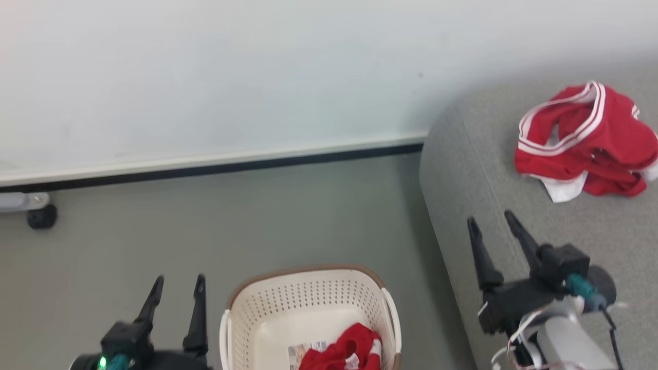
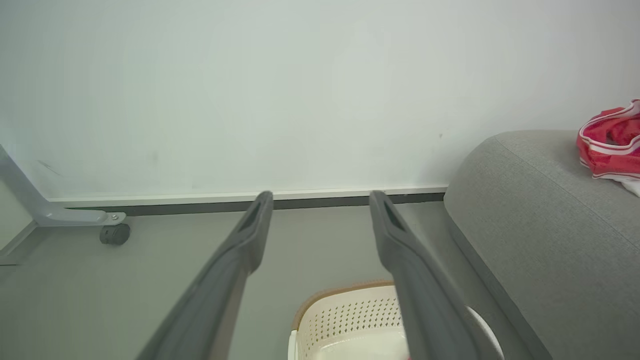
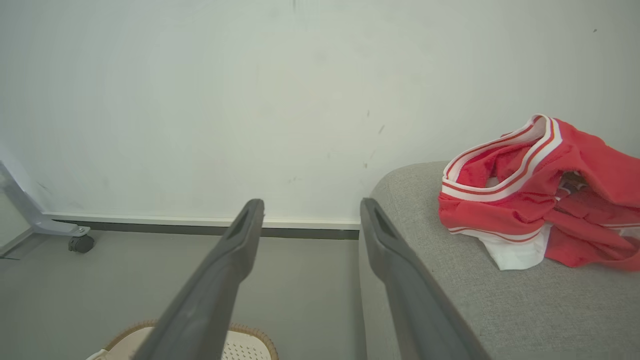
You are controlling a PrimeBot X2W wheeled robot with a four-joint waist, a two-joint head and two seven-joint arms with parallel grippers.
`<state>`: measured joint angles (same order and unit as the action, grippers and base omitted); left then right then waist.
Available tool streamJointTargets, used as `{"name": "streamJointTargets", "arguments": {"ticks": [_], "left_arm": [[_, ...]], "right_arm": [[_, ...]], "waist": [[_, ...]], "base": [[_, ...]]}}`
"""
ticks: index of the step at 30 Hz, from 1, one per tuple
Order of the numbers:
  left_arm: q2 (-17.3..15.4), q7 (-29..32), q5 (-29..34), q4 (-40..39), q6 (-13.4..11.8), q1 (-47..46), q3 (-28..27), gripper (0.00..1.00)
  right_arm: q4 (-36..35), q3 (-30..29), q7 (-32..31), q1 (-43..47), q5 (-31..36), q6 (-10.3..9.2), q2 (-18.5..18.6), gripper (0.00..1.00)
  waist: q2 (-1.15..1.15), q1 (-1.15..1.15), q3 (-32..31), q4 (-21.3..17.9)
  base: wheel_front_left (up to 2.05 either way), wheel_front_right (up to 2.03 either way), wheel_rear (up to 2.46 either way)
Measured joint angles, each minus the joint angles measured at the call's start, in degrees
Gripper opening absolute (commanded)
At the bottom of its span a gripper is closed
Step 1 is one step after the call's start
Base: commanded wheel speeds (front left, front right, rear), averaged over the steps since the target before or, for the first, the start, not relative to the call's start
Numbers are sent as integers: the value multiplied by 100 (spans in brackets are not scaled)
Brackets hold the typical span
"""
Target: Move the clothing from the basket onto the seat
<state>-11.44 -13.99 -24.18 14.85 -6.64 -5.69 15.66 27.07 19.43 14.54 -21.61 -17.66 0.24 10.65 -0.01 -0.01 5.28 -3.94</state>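
One red garment with white trim [image 1: 586, 141] lies crumpled on the grey seat [image 1: 473, 169], far right; the same garment [image 3: 535, 195] [image 2: 610, 142] appears in both wrist views. A second red garment [image 1: 347, 352] sits in the cream basket [image 1: 308, 298] at the bottom centre, beside a barcode sticker. My left gripper [image 1: 177, 280] is open, left of the basket above the floor, holding nothing. My right gripper [image 1: 491, 218] is open over the seat's left edge, below and left of the garment on the seat, empty.
A pale wall with a dark skirting strip [image 1: 216, 169] runs behind. A grey metal leg with a black caster [image 1: 41, 216] stands at the far left on the grey floor [image 1: 257, 216]. The seat's rounded corner [image 2: 480, 165] rises just right of the basket.
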Motion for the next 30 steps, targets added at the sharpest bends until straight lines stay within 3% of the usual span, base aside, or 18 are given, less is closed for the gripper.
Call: {"name": "streamJointTargets", "arguments": {"ticks": [9,30], "left_arm": [[-64,-29,7,-301,-42,740,-297,100],[60,-31,265,-825,-43,1117,-664,100]], "right_arm": [[-773,-8,0,989,20,-331,-126,100],[-1717,-231,0,1779,176,-534,-131,100]], "waist": [[0,0,-563,312],[1,1,-630,167]], "base": [[0,0,0],[0,0,0]]}}
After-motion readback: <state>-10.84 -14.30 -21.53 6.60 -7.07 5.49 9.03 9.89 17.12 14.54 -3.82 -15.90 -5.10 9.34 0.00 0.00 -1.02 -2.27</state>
